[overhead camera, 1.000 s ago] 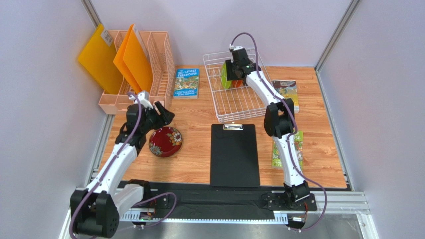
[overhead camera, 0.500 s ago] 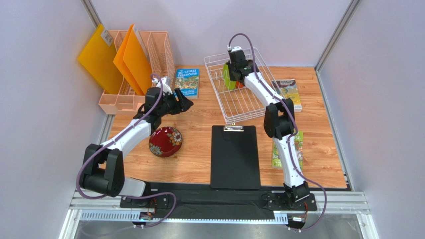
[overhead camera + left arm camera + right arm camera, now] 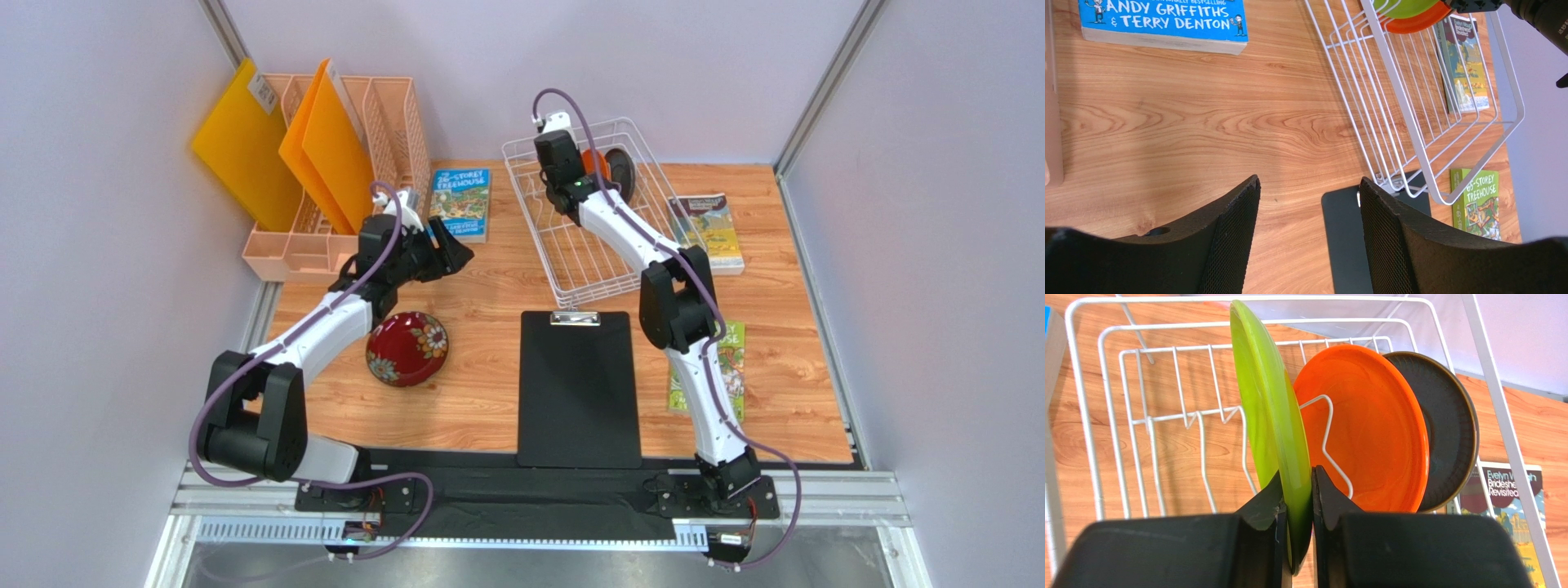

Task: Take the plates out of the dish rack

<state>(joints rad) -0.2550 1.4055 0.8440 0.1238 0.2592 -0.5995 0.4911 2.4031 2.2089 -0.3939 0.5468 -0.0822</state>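
Wooden table (image 3: 491, 355), pale walls (image 3: 98, 245): left jaws gape above it; right jaws pinch the lime green plate (image 3: 1266, 416).

Glossy lime green plate (image 3: 1269, 416) and orange plate (image 3: 1376, 435) (the dark plate (image 3: 1447, 435) looks matt), white coated-wire dish rack (image 3: 586, 251), wood-grain table (image 3: 491, 319).

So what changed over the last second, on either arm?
The right gripper closed on the rim of the lime green plate in the dish rack, and it rose slightly. The left gripper, open and empty, moved from the red plate toward the blue book. The rack's near end swung slightly right. Unchanged: red plate, orange plate, dark plate, clipboard.
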